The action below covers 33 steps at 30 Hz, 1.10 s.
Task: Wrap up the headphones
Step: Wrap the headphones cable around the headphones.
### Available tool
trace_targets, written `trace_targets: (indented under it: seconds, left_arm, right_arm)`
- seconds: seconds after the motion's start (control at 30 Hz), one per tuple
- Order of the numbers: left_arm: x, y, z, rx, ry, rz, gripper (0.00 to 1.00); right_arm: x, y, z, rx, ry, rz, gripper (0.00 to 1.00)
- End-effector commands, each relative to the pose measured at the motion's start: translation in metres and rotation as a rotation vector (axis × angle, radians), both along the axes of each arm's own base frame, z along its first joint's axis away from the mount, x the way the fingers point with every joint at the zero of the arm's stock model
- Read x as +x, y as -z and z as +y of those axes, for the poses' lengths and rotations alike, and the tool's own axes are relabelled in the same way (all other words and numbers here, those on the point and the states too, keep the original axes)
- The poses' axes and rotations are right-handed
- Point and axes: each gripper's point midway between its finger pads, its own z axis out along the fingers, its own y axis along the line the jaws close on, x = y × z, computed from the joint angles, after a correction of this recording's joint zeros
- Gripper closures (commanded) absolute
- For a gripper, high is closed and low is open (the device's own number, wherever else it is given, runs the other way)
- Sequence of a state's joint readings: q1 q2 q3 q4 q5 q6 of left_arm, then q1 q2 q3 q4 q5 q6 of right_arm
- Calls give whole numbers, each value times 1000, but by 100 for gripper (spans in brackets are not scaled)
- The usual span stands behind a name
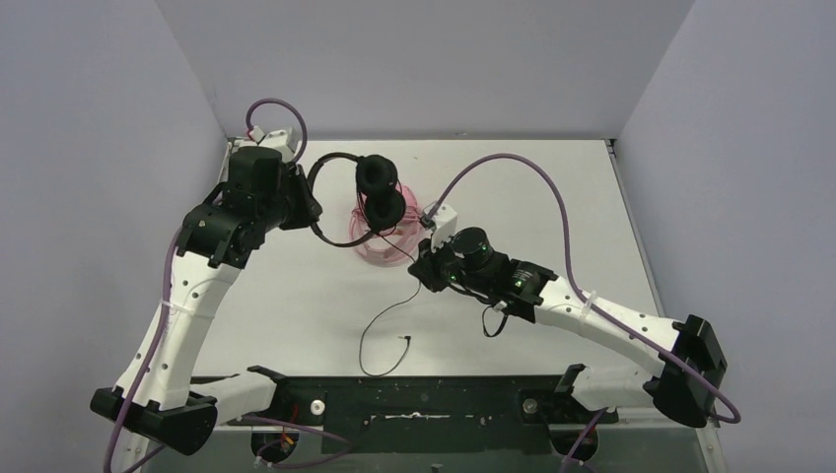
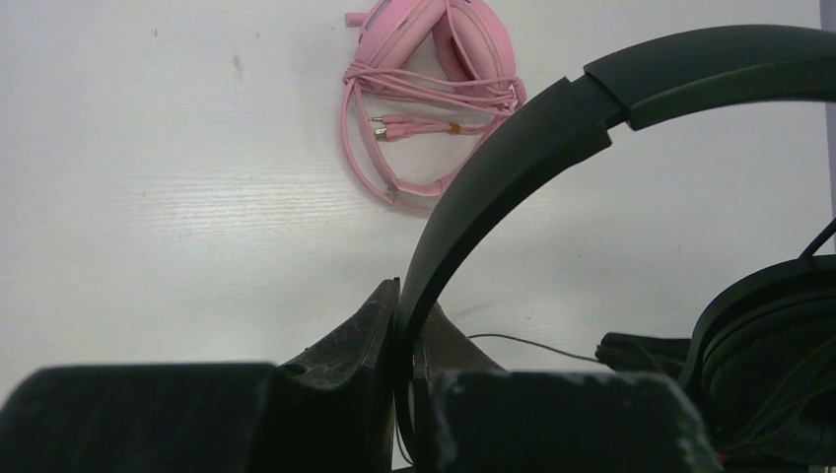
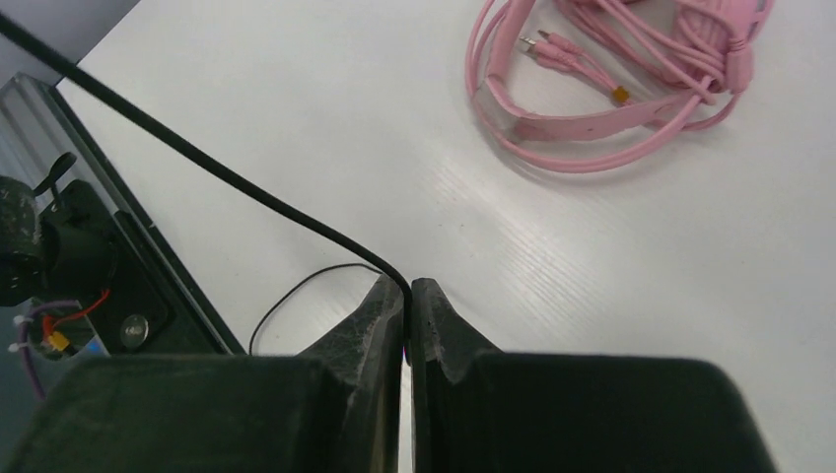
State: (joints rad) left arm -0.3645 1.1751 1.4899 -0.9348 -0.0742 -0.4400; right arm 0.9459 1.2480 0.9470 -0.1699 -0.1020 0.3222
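Observation:
The black headphones (image 1: pixel 375 190) hang above the table, ear cups together. My left gripper (image 1: pixel 308 205) is shut on their headband (image 2: pixel 513 158), which rises between the jaws and arcs to the right in the left wrist view. Their thin black cable (image 1: pixel 380 330) runs down and trails over the table toward the front. My right gripper (image 1: pixel 426 264) is shut on that cable (image 3: pixel 227 177), which enters its jaws from the upper left. The pink headphones (image 1: pixel 380 244) lie on the table under the black pair, with their pink cable (image 3: pixel 592 108) bundled around them.
The black mounting rail (image 1: pixel 414 399) with the arm bases runs along the table's near edge. Grey walls (image 1: pixel 99 118) close in the left, back and right sides. A purple robot cable (image 1: pixel 552 197) loops over the right half of the table.

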Motion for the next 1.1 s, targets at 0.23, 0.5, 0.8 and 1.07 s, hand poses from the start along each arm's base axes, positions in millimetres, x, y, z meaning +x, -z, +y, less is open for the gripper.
trace_targets:
  seconds: [0.23,0.5,0.8,1.07]
  left_arm:
    - [-37,-41,-23,-66,233,-14,100]
    - [-31,-36,-11,-74,90,49,100]
    - [-23,-42,-6,-130,23,46,100]
    - [-23,-57,-1,-167,6,24,100]
  right_arm:
    - [60,-37,6,153,56,-263,90]
    - [39,-17,16,96,-44,-34,49]
    - [1,20,3,187,-199,-55,0]
    - [-11,33,-11,236,-232,-163,0]
